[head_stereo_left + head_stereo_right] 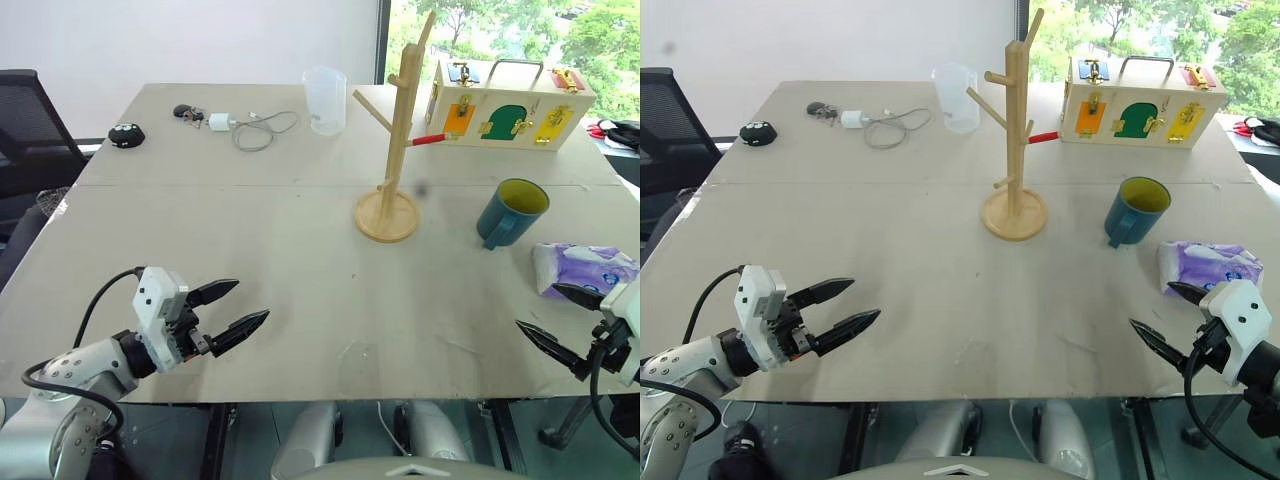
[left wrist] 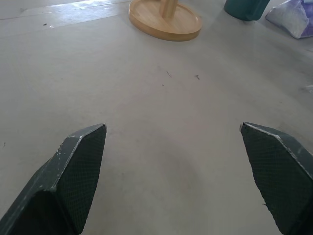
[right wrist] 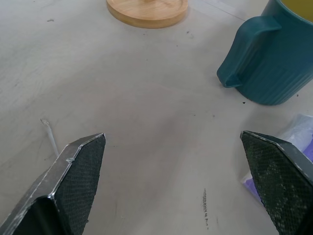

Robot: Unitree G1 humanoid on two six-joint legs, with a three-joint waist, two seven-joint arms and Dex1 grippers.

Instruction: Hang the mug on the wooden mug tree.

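Note:
The dark teal mug [image 1: 512, 212] with a yellow-green inside stands upright on the table's right side, its handle [image 3: 242, 51] turned toward the front left. The wooden mug tree [image 1: 392, 150] rises from its round base [image 1: 386, 216] at the table's middle, left of the mug. My left gripper [image 1: 230, 311] hovers open over the front left of the table, empty. At the front right edge my right gripper [image 1: 555, 318] is open and empty, well short of the mug. Both wrist views show spread fingertips [image 2: 78, 166] [image 3: 78, 171] with bare table between.
A purple-white packet [image 1: 582, 268] lies just ahead of my right gripper, right of the mug. At the back stand a clear measuring cup [image 1: 325, 100] and a wooden latch box [image 1: 508, 104]. A charger with cable [image 1: 250, 126] and a small black object [image 1: 127, 134] lie back left.

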